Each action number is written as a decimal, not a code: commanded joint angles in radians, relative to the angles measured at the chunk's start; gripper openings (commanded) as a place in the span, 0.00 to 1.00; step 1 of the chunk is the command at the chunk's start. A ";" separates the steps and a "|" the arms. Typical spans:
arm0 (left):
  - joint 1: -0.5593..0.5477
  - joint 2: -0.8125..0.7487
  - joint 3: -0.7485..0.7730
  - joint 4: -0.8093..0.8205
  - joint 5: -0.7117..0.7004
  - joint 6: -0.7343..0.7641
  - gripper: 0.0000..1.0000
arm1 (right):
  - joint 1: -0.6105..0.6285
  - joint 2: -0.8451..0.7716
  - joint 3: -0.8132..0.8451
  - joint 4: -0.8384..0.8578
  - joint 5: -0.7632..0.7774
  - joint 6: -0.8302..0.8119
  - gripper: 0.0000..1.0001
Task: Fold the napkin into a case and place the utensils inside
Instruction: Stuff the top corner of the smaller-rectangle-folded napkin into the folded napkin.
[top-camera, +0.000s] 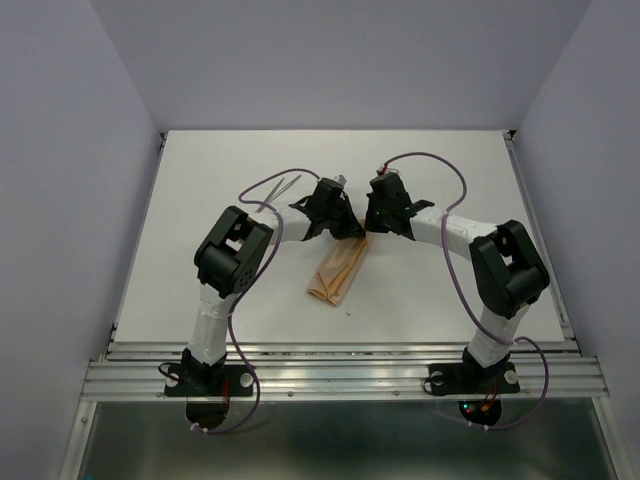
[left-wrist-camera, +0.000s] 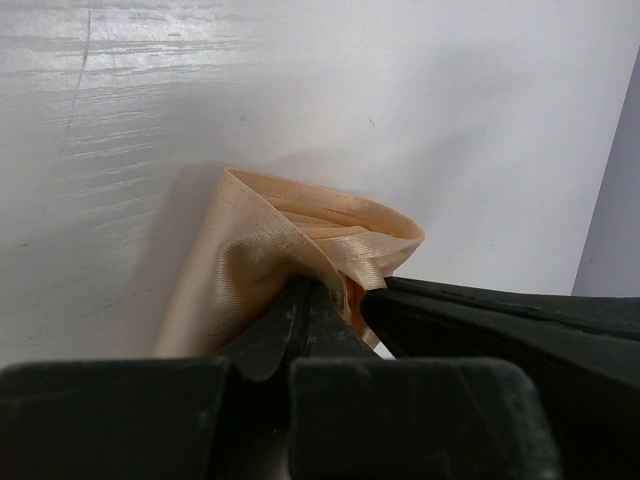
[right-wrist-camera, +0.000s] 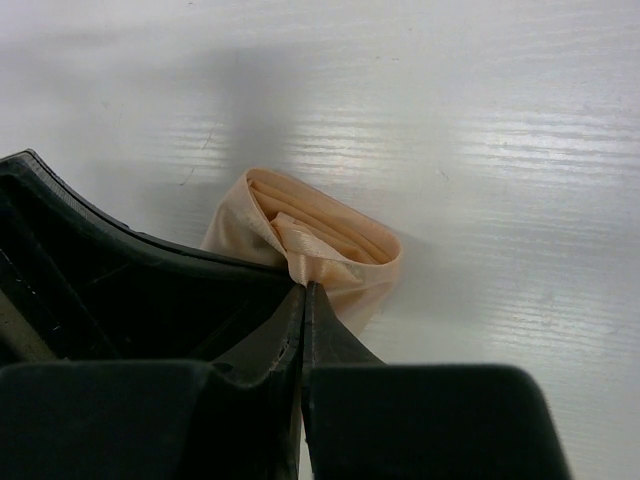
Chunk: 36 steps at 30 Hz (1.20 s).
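Note:
The peach-orange napkin (top-camera: 337, 273) lies mid-table, folded into a narrow oblong case. Its far end is lifted and its layers gape like a mouth (left-wrist-camera: 300, 225) (right-wrist-camera: 330, 235). My left gripper (top-camera: 347, 226) is shut on the left lip of that end, its tips pinching cloth (left-wrist-camera: 303, 288). From the right, my right gripper (top-camera: 371, 222) is shut on the facing lip (right-wrist-camera: 303, 288). Each gripper's black body shows at the edge of the other's wrist view. The utensils (top-camera: 284, 188), thin silver handles, lie on the table behind the left arm, outside the napkin.
The white table (top-camera: 200, 250) ends in raised side rails and a metal front rail (top-camera: 340, 372) by the arm bases. Purple cables loop over both arms. Plain walls enclose the far side and both flanks.

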 joint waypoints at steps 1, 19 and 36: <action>0.004 -0.052 -0.002 0.002 0.005 0.022 0.00 | 0.002 -0.042 -0.007 0.041 -0.025 0.009 0.01; 0.064 -0.178 -0.070 0.040 0.052 0.021 0.00 | 0.002 -0.022 0.000 0.041 -0.029 0.009 0.01; 0.056 -0.069 -0.027 0.094 0.135 -0.013 0.00 | 0.002 -0.017 0.016 0.041 -0.037 0.014 0.01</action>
